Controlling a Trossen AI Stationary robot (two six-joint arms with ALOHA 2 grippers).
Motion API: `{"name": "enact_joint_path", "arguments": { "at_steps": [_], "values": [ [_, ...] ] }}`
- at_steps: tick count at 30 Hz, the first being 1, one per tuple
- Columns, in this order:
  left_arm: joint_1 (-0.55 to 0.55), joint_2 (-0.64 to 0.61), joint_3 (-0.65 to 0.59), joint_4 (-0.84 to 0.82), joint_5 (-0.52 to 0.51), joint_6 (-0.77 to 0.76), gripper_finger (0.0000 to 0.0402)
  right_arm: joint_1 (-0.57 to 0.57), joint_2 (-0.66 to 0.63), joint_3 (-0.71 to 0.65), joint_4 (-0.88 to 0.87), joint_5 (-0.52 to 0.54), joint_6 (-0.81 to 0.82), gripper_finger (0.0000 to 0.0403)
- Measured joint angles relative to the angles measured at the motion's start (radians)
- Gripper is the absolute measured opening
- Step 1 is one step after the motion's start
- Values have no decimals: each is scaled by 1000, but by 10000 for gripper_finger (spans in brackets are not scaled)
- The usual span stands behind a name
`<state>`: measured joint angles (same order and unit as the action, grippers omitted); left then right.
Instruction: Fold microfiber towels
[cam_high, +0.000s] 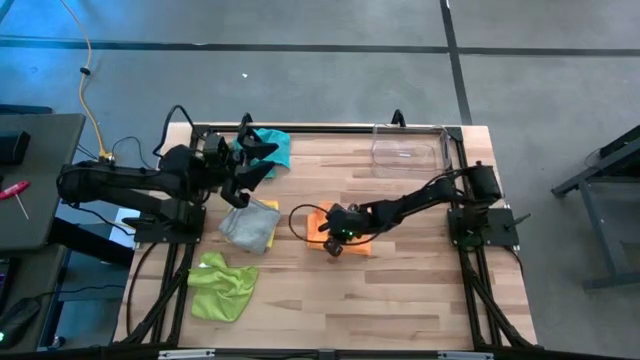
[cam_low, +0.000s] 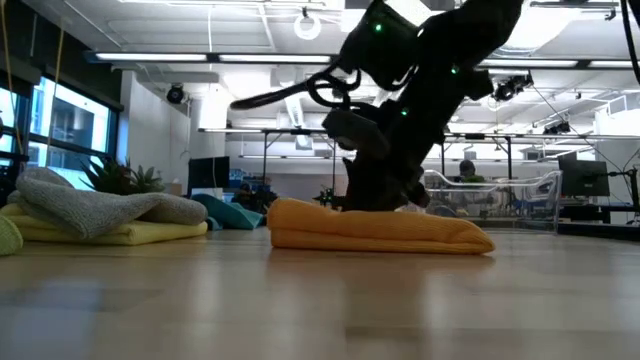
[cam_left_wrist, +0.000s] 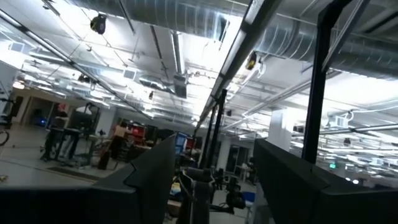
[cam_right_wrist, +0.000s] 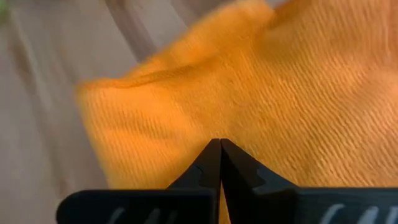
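An orange towel (cam_high: 358, 245) lies folded flat at the table's middle, and my right gripper (cam_high: 335, 243) stands shut on top of it. A grey towel (cam_high: 248, 226) lies on a yellow one (cam_low: 130, 235) left of centre. A teal towel (cam_high: 279, 150) lies bunched at the far left and a lime green towel (cam_high: 222, 285) is crumpled near the front left. My left gripper (cam_high: 255, 162) is raised above the table by the teal towel, open and holding nothing; in its wrist view the gripper (cam_left_wrist: 211, 186) points up into the room. My right gripper touches the orange towel's top layer (cam_right_wrist: 186, 134) with its shut fingertips (cam_right_wrist: 214, 155), slanting down from the table's right. No cloth shows between the fingers. The towel (cam_low: 380, 230) stays flat on the table under them, folded in several layers.
A clear plastic bin (cam_high: 405, 152) stands at the far right of the table. A green spiky plant (cam_low: 125, 178) shows behind the grey towel in the low view. Bare wood lies along the front and right of the orange towel.
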<state>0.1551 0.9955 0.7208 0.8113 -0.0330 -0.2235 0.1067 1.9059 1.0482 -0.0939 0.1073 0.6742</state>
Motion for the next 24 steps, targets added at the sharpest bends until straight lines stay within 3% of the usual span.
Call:
{"name": "enact_joint_path", "arguments": {
  "at_steps": [11, 16, 20, 24],
  "values": [
    [0, 0, 0, -3, 0, 0, 209, 103, -15, 5, -152, -59, -143, 0],
    [2, 0, 1, -3, -1, 13, 209, 117, -16, 12, -88, -84, -131, 0],
    [2, -2, 1, -5, -1, 14, 209, 117, -75, 58, -109, -30, -159, 0],
    [2, -43, 1, -38, -1, 18, 209, 116, -190, 65, -245, 59, -176, 0]
  ]
}}
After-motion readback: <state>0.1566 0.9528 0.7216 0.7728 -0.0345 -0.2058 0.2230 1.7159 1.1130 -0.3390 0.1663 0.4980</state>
